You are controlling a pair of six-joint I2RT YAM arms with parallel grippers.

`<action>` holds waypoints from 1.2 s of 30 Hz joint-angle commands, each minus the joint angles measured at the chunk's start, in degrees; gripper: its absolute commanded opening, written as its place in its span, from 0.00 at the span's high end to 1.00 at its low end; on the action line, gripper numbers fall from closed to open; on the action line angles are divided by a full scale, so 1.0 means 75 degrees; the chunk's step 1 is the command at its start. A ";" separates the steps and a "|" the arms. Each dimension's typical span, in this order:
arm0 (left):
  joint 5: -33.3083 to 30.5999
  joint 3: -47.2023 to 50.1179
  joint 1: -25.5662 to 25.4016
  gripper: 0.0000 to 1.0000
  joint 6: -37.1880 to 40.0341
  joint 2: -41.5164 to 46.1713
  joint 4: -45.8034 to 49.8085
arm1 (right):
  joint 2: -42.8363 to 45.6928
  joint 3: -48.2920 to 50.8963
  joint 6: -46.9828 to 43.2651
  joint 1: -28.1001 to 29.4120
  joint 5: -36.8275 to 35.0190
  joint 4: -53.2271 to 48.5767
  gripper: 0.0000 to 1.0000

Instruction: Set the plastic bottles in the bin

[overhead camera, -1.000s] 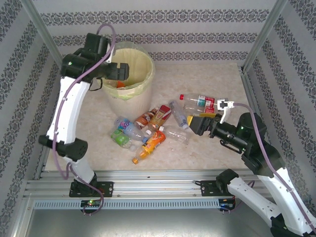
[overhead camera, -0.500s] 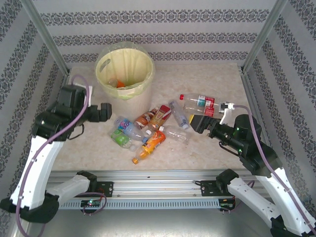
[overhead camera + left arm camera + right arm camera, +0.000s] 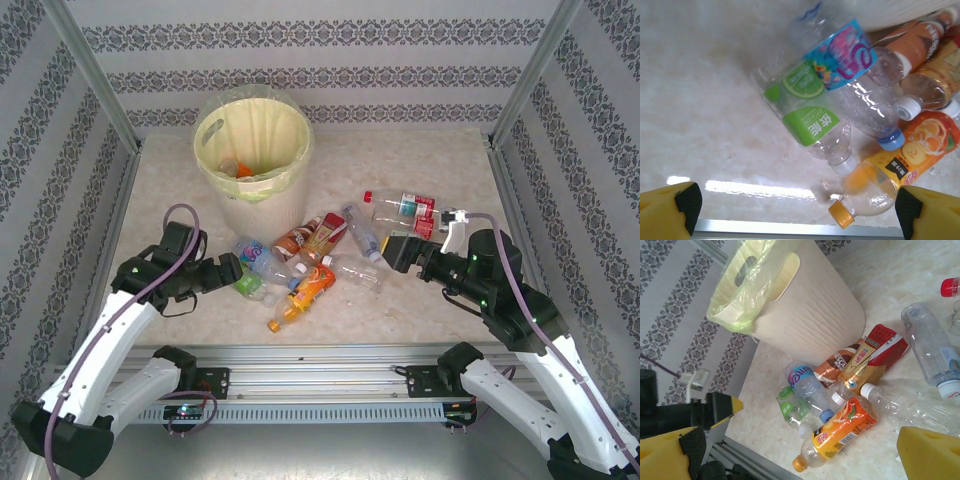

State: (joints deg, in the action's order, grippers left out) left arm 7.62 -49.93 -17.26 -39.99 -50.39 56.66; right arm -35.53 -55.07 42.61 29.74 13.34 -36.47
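While the right arm sits well above the bench (image 3: 450,165), you have the left end effector (image 3: 230,272) nearest the work: fingers wide apart, nothing between them, nose toward the left end of the bottle heap. Just ahead of it lies the green-label bottle (image 3: 807,117), at the heap's near-left edge, touching the blue-and-pink-label bottle (image 3: 840,55) beside it. Long axis in the left wrist view: a slant from upper left to lower right, neck toward the orange-label bottle (image 3: 910,150). Your yellow pads (image 3: 665,210) sit at the two bottom corners, so the line between them runs neither along the bottle nor square across it. Judgement: turn the wrist to bring the fingers across the body before you close. On the heap's other side the right end effector (image 3: 398,250) is likewise spread and empty, with a clear bottle (image 3: 358,272) near it and the red-capped bottle (image 3: 405,210) just behind. Behind the heap, toward the far left, stands the bin (image 3: 262,205); something orange shows at its bottom. It sits on the left arm's side, so that arm looks the better pick for the carry.
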 commanded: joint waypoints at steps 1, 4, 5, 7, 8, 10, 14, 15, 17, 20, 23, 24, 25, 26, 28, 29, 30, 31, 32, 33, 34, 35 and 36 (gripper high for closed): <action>0.0566 0.0700 -0.0054 0.00 -0.1265 0.0006 -0.1189 | 0.0046 0.0059 -0.0185 -0.0028 0.0258 0.0113 0.02; 0.0921 0.1431 0.0025 0.00 -0.1961 -0.0031 -0.2014 | 0.0069 0.0146 -0.0191 -0.0024 0.0286 0.0140 0.02; 0.1043 0.1665 0.0055 0.00 -0.2144 -0.0041 -0.2328 | 0.0062 0.0159 -0.0195 -0.0027 0.0283 0.0123 0.02; 0.0978 0.2086 0.0150 0.00 -0.2622 -0.0055 -0.2788 | 0.0064 0.0159 -0.0205 -0.0027 0.0268 0.0059 0.02; 0.0911 0.2202 0.0154 0.00 -0.2665 -0.0083 -0.2931 | 0.0073 0.0165 -0.0211 -0.0027 0.0257 0.0046 0.02; 0.0625 0.2253 0.0168 0.00 -0.2648 -0.0220 -0.2918 | 0.0118 0.0202 -0.0220 -0.0027 0.0201 0.0023 0.02; 0.0405 0.2173 0.0182 0.00 -0.2583 -0.0597 -0.2948 | 0.0110 0.0230 -0.0278 -0.0027 0.0178 0.0008 0.02; 0.0456 0.2170 0.0185 0.00 -0.2569 -0.0697 -0.3091 | 0.0094 0.0233 -0.0280 -0.0027 0.0171 0.0011 0.02; 0.0596 0.2170 0.0199 0.00 -0.2616 -0.0879 -0.3430 | 0.0058 0.0249 -0.0291 -0.0027 0.0201 0.0028 0.02; 0.0684 0.2199 0.0220 0.00 -0.2655 -0.1138 -0.3837 | 0.0012 0.0235 -0.0320 -0.0027 0.0225 0.0046 0.02; 0.0724 0.2145 0.0255 0.02 -0.2612 -0.1406 -0.4046 | -0.0008 0.0211 -0.0359 -0.0027 0.0219 0.0016 0.02; 0.0720 0.2096 0.0269 0.03 -0.2613 -0.1497 -0.4063 | -0.0009 0.0206 -0.0365 -0.0027 0.0203 0.0000 0.02; 0.0738 0.2049 0.0282 0.05 -0.2580 -0.1595 -0.4089 | -0.0015 0.0203 -0.0381 -0.0027 0.0210 -0.0030 0.02; 0.0743 0.2002 0.0284 0.06 -0.2558 -0.1699 -0.4109 | -0.0009 0.0206 -0.0392 -0.0033 0.0199 -0.0047 0.02; 0.0759 0.1950 0.0306 0.07 -0.2520 -0.1887 -0.4124 | -0.0009 0.0223 -0.0395 -0.0027 0.0175 -0.0059 0.02; 0.0777 0.1957 0.0315 0.08 -0.2503 -0.1983 -0.4166 | -0.0009 0.0229 -0.0395 -0.0027 0.0169 -0.0061 0.02; 0.0797 0.1946 0.0328 0.08 -0.2503 -0.2060 -0.4199 | -0.0031 0.0232 -0.0395 -0.0024 0.0160 -0.0048 0.02; 0.0818 0.1964 0.0333 0.09 -0.2480 -0.2149 -0.4251 | -0.0032 0.0230 -0.0397 -0.0027 0.0166 -0.0048 0.02; 0.0857 0.1976 0.0353 0.11 -0.2476 -0.2205 -0.4315 | -0.0035 0.0229 -0.0406 -0.0027 0.0153 -0.0048 0.02; 0.0876 0.1979 0.0366 0.11 -0.2473 -0.2273 -0.4344 | -0.0051 0.0239 -0.0403 -0.0027 0.0162 -0.0048 0.02; 0.0906 0.1962 0.0376 0.11 -0.2448 -0.2325 -0.4381 | -0.0058 0.0229 -0.0418 -0.0029 0.0166 -0.0048 0.02; 0.0928 0.1942 0.0387 0.12 -0.2415 -0.2382 -0.4397 | -0.0078 0.0218 -0.0431 -0.0027 0.0166 -0.0048 0.02; 0.0956 0.1916 0.0411 0.12 -0.2359 -0.2417 -0.4371 | -0.0084 0.0220 -0.0433 -0.0027 0.0172 -0.0048 0.02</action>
State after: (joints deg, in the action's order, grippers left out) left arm 13.76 -34.00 -15.03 -58.78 -67.90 25.87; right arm -35.90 -53.82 40.49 29.74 14.41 -36.73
